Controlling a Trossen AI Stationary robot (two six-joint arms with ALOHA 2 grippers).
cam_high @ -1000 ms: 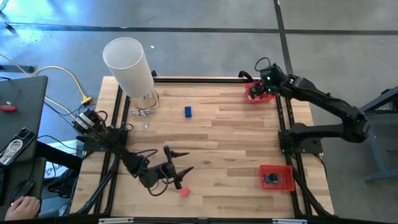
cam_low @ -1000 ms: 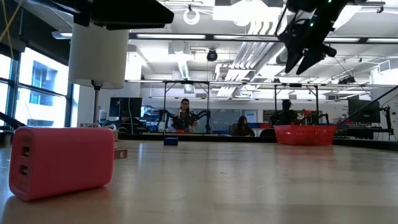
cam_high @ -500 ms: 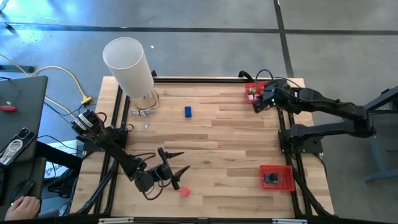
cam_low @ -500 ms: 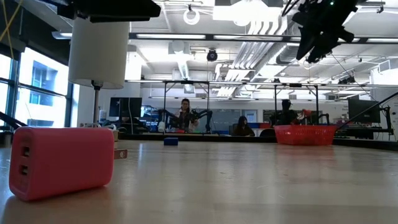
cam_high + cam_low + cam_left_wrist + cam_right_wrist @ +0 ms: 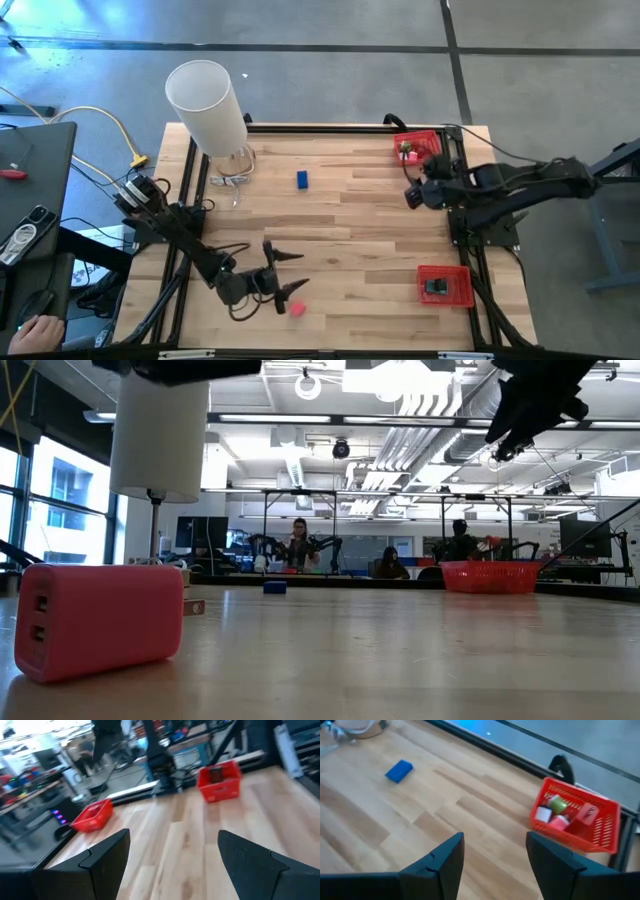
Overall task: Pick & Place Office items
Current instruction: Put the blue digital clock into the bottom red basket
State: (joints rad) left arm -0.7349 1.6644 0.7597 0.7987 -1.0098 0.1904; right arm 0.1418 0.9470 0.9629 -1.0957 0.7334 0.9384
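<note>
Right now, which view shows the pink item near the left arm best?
The low view: the pink item fills the foreground, its side and two slots plain. The high view shows it only as a small spot beside the left gripper. Neither wrist view shows it.

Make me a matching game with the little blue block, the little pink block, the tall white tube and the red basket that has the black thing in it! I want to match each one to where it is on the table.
Things:
1. small blue block
2. small pink block
3. tall white cylinder
4. red tray holding a black item

Places:
A. near right corner
B. far left corner
C. beside the left gripper, at the near edge
D. alone on bare wood, far middle

Pairs: 1-D, 2-C, 3-B, 4-A
</note>
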